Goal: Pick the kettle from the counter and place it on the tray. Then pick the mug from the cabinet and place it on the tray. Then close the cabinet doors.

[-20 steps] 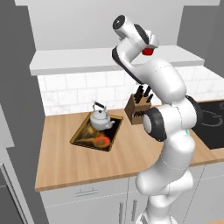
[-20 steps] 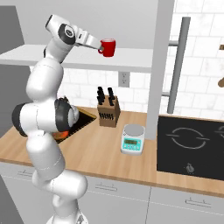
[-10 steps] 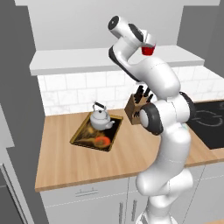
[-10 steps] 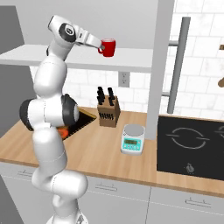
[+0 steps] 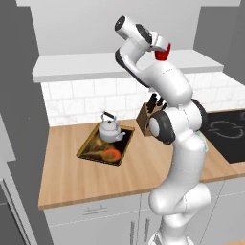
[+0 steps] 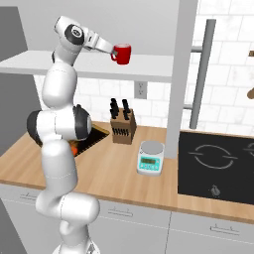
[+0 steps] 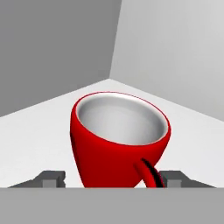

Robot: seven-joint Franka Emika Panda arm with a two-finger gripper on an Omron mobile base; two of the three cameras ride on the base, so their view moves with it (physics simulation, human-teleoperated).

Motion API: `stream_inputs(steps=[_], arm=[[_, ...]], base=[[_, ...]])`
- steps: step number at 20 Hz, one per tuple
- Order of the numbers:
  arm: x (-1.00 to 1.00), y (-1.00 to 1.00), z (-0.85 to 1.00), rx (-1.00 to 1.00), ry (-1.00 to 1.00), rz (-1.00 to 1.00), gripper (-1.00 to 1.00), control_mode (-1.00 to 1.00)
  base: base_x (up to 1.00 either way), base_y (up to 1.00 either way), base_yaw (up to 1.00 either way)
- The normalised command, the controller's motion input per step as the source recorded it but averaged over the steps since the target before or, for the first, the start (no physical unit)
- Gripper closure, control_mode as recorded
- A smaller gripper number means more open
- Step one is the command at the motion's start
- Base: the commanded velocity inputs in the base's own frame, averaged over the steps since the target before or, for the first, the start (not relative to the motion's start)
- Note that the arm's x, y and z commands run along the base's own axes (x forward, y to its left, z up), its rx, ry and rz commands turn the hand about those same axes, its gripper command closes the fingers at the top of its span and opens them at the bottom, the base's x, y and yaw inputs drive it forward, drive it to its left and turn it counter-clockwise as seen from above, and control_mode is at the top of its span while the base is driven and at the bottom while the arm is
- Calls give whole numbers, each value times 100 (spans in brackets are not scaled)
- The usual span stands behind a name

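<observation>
Hand view: the mug [image 7: 118,140] stands upright on the white shelf [image 7: 39,135] of the cabinet, near its inner corner, and fills the space between the two fingertips [image 7: 52,178] of the gripper [image 7: 113,179]. The jaws stand apart, one on each side of the mug's lower body; whether either pad touches the wall cannot be told. The mug's handle points toward the camera, just beside the right fingertip.

In the right base view the gripper [image 6: 110,48] reaches level with the mug [image 6: 122,53] above the shelf [image 6: 149,73]. The left base view shows the kettle [image 5: 110,130] already sitting on the tray [image 5: 103,149], well below the mug, on the counter [image 5: 95,177].

Judgement: the step in hand is the grasp of the mug. It calls for a centred squeeze on the body, with the handle kept out from under a pad so the mug does not twist. A straight lift before pulling back would spare the shelf edge.

Materials:
- Mug: glossy red outside, pale grey inside, round, tapering toward its base. Smooth wall, likely slippery.
- Shelf and cabinet walls: flat, matt, white and grey.
- Kettle: polished metal, squat, arched dark handle.
- Tray: dark glossy floor with an orange pattern, thin wooden rim.
- Counter: plain light wood.
</observation>
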Motion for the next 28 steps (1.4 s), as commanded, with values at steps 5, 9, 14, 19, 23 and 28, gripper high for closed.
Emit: stream_inputs(steps=[5, 9, 14, 19, 23, 28], arm=[[0, -1, 0, 0, 0, -5, 100, -100], [0, -1, 0, 0, 0, -3, 100, -100], [0, 0, 0, 0, -4, -1, 100, -100], [-31, 0, -1, 0, -5, 0, 100, -100], [-71, 0, -4, 0, -6, 0, 100, -100], [-100, 0, -1, 0, -6, 9, 100, -100]], base=[[0, 0, 0], [0, 0, 0], [0, 0, 0], [0, 0, 0], [0, 0, 0], [0, 0, 0]])
